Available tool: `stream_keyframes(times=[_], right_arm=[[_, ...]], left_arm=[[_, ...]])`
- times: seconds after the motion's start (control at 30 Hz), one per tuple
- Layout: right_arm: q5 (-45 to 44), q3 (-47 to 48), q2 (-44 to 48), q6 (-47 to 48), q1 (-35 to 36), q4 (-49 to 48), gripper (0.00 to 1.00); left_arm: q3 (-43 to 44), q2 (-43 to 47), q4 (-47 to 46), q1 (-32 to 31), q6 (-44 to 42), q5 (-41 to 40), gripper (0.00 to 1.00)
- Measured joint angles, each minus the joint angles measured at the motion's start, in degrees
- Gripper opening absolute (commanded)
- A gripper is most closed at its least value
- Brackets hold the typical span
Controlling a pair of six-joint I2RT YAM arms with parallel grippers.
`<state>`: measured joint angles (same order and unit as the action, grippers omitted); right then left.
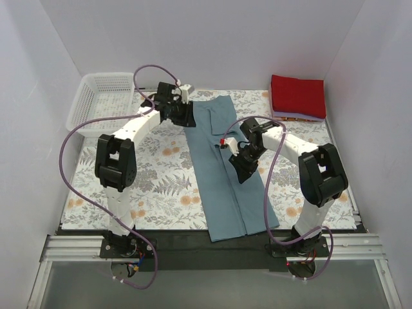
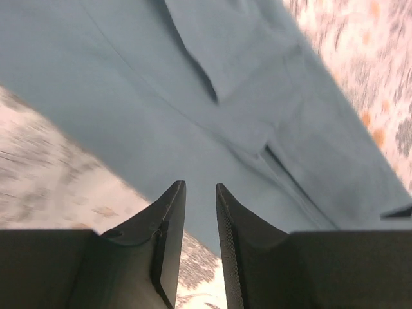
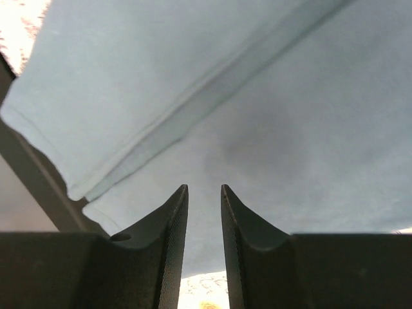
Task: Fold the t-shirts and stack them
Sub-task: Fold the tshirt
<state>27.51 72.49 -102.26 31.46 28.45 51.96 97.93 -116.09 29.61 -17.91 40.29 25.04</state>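
Note:
The slate-blue t-shirt (image 1: 225,167) lies folded lengthwise in a long strip down the middle of the floral tablecloth (image 1: 154,180). My left gripper (image 1: 182,116) hovers at the strip's far left edge, jaws a little apart and empty. In the left wrist view (image 2: 199,188) the shirt (image 2: 193,84) fills the space ahead. My right gripper (image 1: 243,170) is over the strip's right side at mid-length, jaws a little apart and empty. The right wrist view (image 3: 204,188) shows the shirt (image 3: 270,116) and its folded edge. The red folded shirt (image 1: 297,95) lies on a lavender-pink one (image 1: 297,118) at the far right.
A white mesh basket (image 1: 102,96) stands at the far left corner. White walls close in the table on three sides. The black front rail (image 1: 206,244) runs along the near edge and shows in the right wrist view (image 3: 32,174).

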Motion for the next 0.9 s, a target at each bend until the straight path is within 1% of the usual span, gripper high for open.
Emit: stream_keyframes(times=[0.1,0.2,0.3,0.37,0.43,0.57,0.7,0.83,0.87,0.9], right_arm=[[-1.09,-0.52,-0.57,-0.33,-1.42,-0.79,0.33],[-1.2,-2.08,-0.48,-0.46,-2.38,-1.46,0.33],[-0.04,-4.09,-0.46,-1.01,-2.34,-1.55,0.37],[1.6,-5.4,-0.44,-1.79,-2.32,-1.81,0.38],[3.5,-6.91,-0.42,-2.64,-2.12,-2.45,0.38],[7.8,-8.44,-1.9,-4.22,-1.75,-2.78,0.39],[12.13,-6.64,-6.49,-6.1,-0.98,-3.85,0.46],[14.78,0.55,-8.96,-7.72,-0.52,-4.68,0.48],[15.08,2.91,-8.94,-7.96,-0.52,-4.66,0.49],[15.1,5.27,-8.9,-8.09,-0.57,-4.98,0.49]], left_arm=[[-6.43,-0.33,0.72,-2.4,1.16,1.03,0.23],[-10.14,-1.66,2.4,-4.26,2.16,1.14,0.2],[-10.75,-3.87,3.19,-4.76,2.58,0.42,0.19],[-10.03,-5.55,3.76,-4.42,2.6,-0.63,0.19],[-6.64,-7.72,5.99,-3.91,2.43,-0.81,0.18],[4.81,-14.71,9.53,-2.82,1.44,-1.22,0.17],[13.16,-19.69,10.58,-0.52,-0.22,-1.31,0.19],[18.47,-22.64,11.3,1.4,-1.84,-0.81,0.27],[19.06,-22.91,11.26,1.73,-2.4,-0.76,0.32],[19.21,-22.97,11.13,1.95,-3.02,-0.52,0.34]])
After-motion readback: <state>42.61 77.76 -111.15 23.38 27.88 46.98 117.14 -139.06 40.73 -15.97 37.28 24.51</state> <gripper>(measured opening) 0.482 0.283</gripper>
